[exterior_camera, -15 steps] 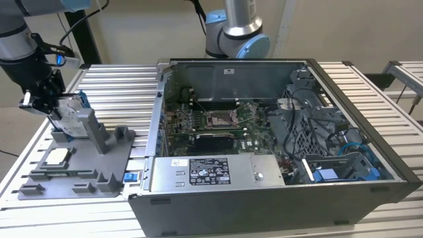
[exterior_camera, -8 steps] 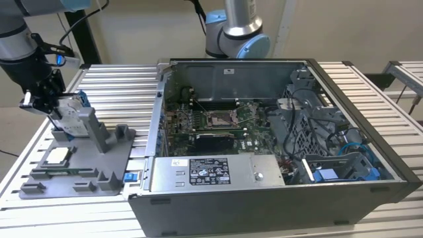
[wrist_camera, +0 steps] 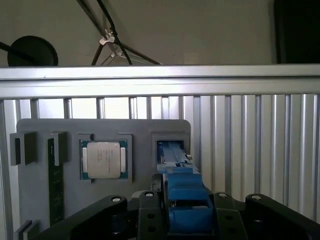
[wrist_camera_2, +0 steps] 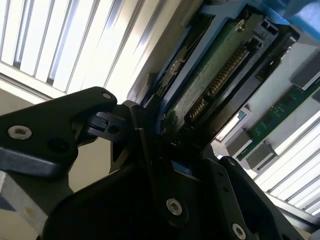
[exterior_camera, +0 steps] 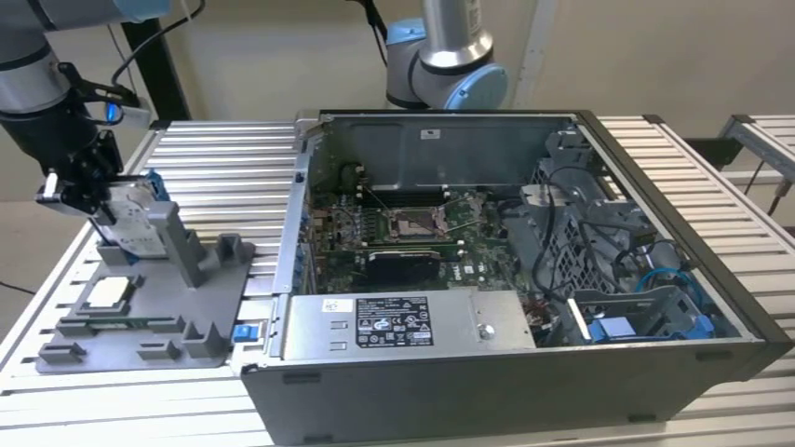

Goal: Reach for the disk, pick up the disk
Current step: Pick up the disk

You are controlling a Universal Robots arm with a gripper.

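Claw (wrist_camera: 185, 207) | clamped tight on disk (exterior_camera: 129, 216) | disk upright at gray fixture (exterior_camera: 168, 312)

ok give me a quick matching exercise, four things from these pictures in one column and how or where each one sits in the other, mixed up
Things
1. disk
2. chip
3. computer case
4. end effector

States
A. lies flat in a recess of the gray tray
B. lid off, boards and cables showing
C. at the blue edge of the disk
D. stands on edge in a slot of the gray tray

Pairs: 1-D, 2-A, 3-B, 4-C
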